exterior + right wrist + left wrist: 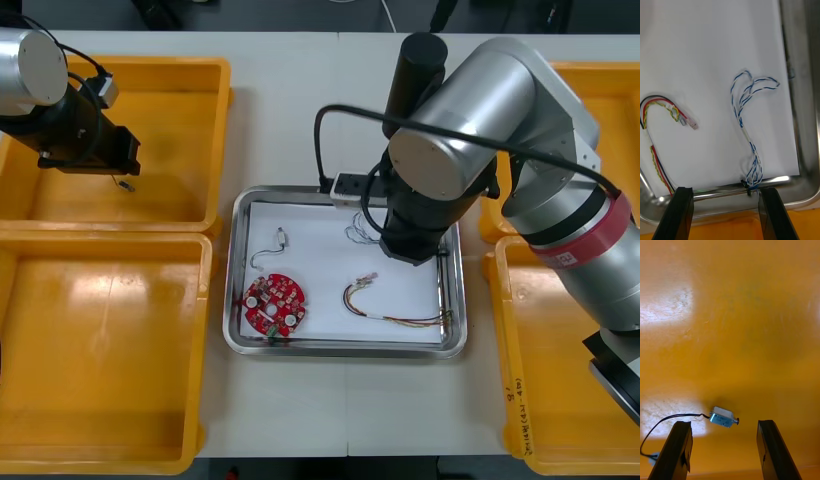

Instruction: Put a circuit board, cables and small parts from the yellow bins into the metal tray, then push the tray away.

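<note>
1. The left tool (723, 423) hangs over the floor of the yellow bin (190, 120) at the upper left of the front view. Its fingers stand wide apart and grip nothing.
2. A small metal part (723, 417) lies on that bin's floor between the two fingers, touching neither. Its thin black wire (673, 418) trails off past one finger.
3. The right tool (725, 189) is likewise spread wide and empty. It hangs over the upper right part of the metal tray (232, 300), which sits at the centre of the front view.
4. The blue and white cable (748, 120) lies on the tray's white lining. Its tied end rests between the right tool's fingers, closer to one of them, and its loops spread away from the tool.
5. The red and yellow cable (655, 150) curves beside it, apart from it, in the lower right of the tray.
6. The round red circuit board (275, 305) lies in the tray's lower left. A second small metal part (280, 240) with a thin wire lies just above the board.
7. The counter (290, 110) is light. A lower left bin (100, 350) sits below the first one, and the right-hand bins (540, 400) stand at the right edge, partly behind the right arm.
8. Dark shapes lie beyond the counter's far edge, and I cannot tell what they are.
</note>
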You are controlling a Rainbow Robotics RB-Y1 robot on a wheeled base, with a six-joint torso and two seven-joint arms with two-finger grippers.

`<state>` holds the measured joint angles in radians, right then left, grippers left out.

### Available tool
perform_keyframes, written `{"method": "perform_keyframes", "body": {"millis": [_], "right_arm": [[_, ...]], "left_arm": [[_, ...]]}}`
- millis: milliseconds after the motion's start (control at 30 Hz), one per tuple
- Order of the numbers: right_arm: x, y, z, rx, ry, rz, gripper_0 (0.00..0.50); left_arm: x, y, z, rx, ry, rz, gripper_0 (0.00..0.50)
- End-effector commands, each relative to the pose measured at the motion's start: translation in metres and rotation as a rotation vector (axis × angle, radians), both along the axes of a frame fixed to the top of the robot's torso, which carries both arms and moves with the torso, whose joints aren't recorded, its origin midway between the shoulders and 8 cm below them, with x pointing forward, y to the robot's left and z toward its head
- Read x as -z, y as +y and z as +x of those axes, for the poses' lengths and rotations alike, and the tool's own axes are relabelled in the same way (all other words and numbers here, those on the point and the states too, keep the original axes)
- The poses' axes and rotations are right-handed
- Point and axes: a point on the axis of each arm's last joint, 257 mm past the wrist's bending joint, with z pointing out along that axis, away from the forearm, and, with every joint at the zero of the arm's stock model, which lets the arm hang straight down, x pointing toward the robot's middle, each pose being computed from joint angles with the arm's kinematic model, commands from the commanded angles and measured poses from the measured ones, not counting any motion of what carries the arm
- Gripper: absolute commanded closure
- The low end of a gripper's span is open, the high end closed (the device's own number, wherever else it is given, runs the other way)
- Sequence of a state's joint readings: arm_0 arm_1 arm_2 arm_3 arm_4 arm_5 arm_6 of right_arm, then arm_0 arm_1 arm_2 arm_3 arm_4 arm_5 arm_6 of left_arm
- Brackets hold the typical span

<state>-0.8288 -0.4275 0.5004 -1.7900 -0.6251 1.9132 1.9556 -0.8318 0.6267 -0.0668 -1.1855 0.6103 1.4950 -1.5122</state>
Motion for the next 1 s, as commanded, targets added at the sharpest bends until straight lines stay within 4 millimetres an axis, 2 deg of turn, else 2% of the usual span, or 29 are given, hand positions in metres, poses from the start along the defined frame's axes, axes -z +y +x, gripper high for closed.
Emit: {"method": "perform_keyframes", "body": {"millis": [33, 233, 367, 600, 800, 1000], "right_arm": [[-0.065, -0.004, 0.021, 0.123, -0.087, 0.132, 0.000], [-0.099, -0.020, 0.030, 0.271, -0.099, 0.245, 0.000], [-0.112, -0.035, 0.034, 0.372, -0.100, 0.297, 0.000], [-0.141, -0.074, 0.047, 0.586, -0.151, 0.395, 0.000], [-0.164, -0.107, 0.050, 0.729, -0.166, 0.470, 0.000], [-0.178, -0.141, 0.056, 0.828, -0.171, 0.511, 0.000]], "left_arm": [[0.017, -0.014, 0.001, -0.042, -0.003, -0.040, 0.000], [0.028, -0.014, -0.001, -0.035, 0.005, -0.023, 0.000], [0.034, -0.012, -0.004, -0.036, 0.013, -0.016, 0.000], [0.037, -0.006, -0.004, -0.038, 0.009, -0.004, 0.000], [0.042, -0.001, -0.003, -0.046, 0.000, 0.007, 0.000], [0.048, 0.003, -0.002, -0.051, -0.013, 0.012, 0.000]]}}
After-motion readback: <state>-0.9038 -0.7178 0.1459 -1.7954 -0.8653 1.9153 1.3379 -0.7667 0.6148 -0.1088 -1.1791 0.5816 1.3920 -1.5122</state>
